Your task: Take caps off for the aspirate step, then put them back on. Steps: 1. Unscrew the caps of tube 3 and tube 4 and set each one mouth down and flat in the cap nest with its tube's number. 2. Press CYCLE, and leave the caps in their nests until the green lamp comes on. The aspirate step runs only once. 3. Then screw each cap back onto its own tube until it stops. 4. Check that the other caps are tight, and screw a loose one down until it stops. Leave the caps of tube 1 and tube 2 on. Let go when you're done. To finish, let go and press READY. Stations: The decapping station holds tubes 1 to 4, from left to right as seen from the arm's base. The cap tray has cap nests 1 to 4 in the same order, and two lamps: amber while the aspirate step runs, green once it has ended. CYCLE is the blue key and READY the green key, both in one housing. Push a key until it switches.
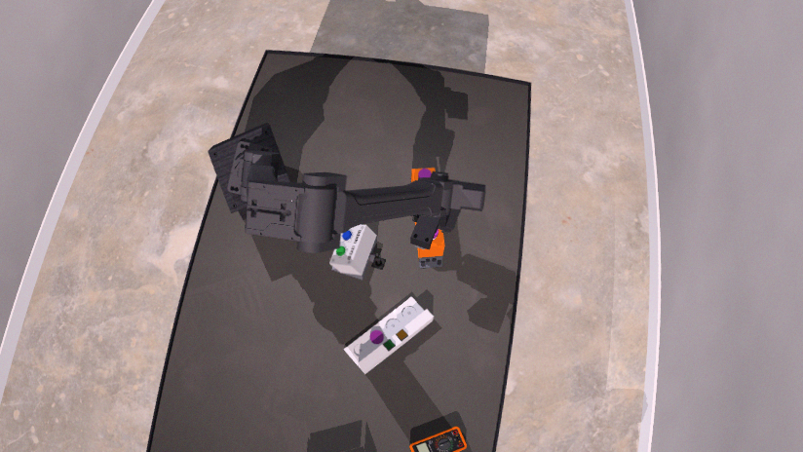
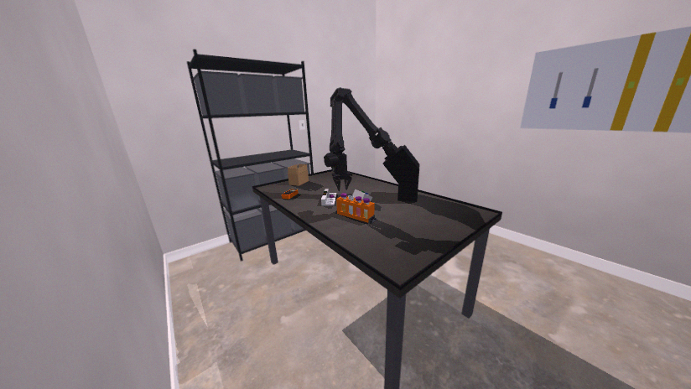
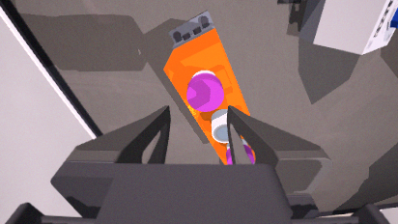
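Observation:
The orange decapping station stands under my gripper, which is open and empty above it. The purple cap of tube 4 is on its tube, just ahead of the fingertips. Tube 3 is uncapped, partly behind a finger. The cap of tube 2 and the cap of tube 1 are on. The white cap tray holds a purple cap in nest 3. Its amber lamp and green lamp look unlit.
The key housing stands between arm base and station, with the blue CYCLE key and green READY key. A small dark fixture is beside it. A multimeter and a cardboard box stand farther off.

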`<state>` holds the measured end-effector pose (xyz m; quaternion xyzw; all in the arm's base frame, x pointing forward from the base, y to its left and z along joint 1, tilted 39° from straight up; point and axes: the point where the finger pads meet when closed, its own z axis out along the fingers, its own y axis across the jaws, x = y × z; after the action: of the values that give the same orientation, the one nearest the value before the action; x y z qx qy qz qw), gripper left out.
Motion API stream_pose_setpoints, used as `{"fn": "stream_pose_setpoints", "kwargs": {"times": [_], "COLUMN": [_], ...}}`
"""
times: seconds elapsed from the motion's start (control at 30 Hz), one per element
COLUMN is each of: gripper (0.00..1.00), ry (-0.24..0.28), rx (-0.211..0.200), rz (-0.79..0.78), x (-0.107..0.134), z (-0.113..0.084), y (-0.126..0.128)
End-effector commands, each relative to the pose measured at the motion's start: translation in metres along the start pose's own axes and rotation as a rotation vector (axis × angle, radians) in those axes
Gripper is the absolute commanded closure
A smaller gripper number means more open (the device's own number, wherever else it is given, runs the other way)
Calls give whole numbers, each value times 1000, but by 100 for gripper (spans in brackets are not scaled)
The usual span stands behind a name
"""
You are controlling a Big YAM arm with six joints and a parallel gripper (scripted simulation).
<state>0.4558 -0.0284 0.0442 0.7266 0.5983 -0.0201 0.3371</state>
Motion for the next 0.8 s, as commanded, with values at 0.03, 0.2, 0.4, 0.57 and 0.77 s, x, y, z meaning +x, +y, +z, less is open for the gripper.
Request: {"fn": "stream_pose_setpoints", "kwargs": {"times": [0.03, 0.2, 0.4, 0.57, 0.77], "gripper": [51, 51, 51, 51, 51], "ry": [-10, -10, -2, -2, 2], "rx": [26, 27, 3, 3, -2], "rz": [-15, -15, -5, -5, -15], "x": [-2, -3, 1, 1, 7], "z": [27, 36, 26, 26, 29], "y": [-11, -12, -1, -1, 3]}}
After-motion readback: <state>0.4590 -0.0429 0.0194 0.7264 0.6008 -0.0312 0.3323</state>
